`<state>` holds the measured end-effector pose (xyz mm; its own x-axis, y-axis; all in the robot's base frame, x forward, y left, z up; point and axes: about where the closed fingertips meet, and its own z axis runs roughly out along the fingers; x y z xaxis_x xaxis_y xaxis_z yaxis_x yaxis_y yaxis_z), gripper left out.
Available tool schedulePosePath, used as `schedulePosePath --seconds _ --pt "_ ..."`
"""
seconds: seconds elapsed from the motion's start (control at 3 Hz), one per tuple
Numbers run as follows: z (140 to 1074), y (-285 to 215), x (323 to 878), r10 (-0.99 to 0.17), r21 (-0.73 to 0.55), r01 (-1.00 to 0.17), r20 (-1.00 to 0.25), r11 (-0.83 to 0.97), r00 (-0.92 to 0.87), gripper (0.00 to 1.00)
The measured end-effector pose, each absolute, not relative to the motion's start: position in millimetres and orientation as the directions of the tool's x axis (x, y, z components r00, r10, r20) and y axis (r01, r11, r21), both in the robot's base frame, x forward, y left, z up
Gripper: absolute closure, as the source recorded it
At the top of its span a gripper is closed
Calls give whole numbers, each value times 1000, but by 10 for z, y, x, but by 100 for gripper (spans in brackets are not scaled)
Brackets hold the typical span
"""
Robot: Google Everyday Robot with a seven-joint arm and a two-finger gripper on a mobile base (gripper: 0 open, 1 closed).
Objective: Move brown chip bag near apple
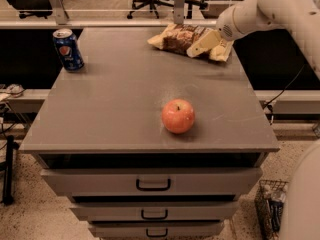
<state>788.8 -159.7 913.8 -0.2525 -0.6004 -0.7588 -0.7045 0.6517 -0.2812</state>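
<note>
The brown chip bag lies flat at the far right of the grey cabinet top, dark brown in the middle with pale tan ends. The red-orange apple stands near the front edge, right of centre, well apart from the bag. My gripper reaches in from the upper right on a white arm and sits over the right half of the bag, at or just above it.
A blue soda can stands upright at the far left corner. The cabinet has three drawers with dark handles below. Office chairs stand behind a rail at the back. A wire basket sits on the floor at lower right.
</note>
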Motion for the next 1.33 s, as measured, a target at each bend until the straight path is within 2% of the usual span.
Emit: schedulePosePath --seconds 0.67,1.0,1.33 --pt "8782 -1666 8211 -624 -310 -676 -728 669 -283 0" --pt "8684 -1727 8306 -628 -323 -662 -722 676 -289 13" --pt "8631 -1772 8346 -631 -333 -653 -719 680 -289 38"
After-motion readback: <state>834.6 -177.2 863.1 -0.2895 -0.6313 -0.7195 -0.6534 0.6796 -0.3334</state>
